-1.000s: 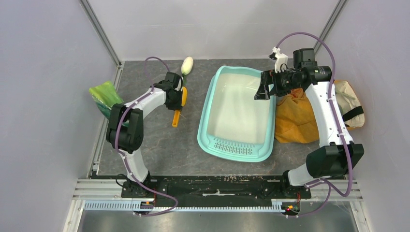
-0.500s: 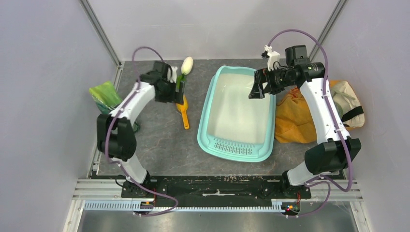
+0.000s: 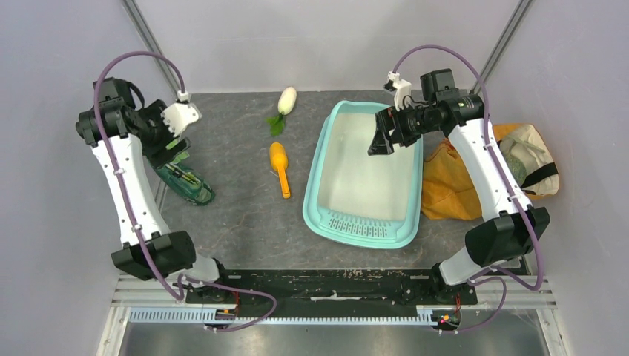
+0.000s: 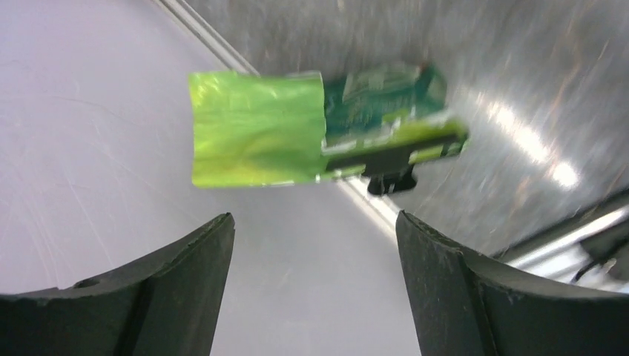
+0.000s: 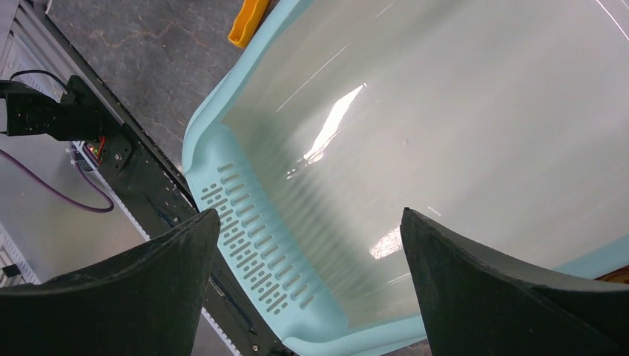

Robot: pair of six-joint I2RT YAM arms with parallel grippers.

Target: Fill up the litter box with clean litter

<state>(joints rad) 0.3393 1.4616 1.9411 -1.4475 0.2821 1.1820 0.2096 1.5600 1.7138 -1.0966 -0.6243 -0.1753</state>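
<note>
The teal litter box (image 3: 314, 194) lies right of centre, its white basin bare and its slotted grille (image 5: 252, 245) at the near end. No litter is in view. My right gripper (image 3: 380, 142) hovers open over the far part of the basin, and in the right wrist view nothing sits between the fingers of that gripper (image 5: 311, 252). My left gripper (image 3: 172, 152) is raised at the far left, just above the green printed pouch (image 3: 185, 182). In the left wrist view this gripper (image 4: 315, 245) is open and empty, with the pouch (image 4: 297, 126) ahead of it against the wall.
An orange scoop (image 3: 280, 167) lies on the table left of the box. A white and green vegetable toy (image 3: 285, 102) lies at the back. An orange cloth bag (image 3: 452, 182) slumps against the box's right side. Walls close in left and right.
My left gripper opened and let go of the orange scoop, which now lies on the table. The left arm swung left and up to the pouch. The right gripper drifted slightly left.
</note>
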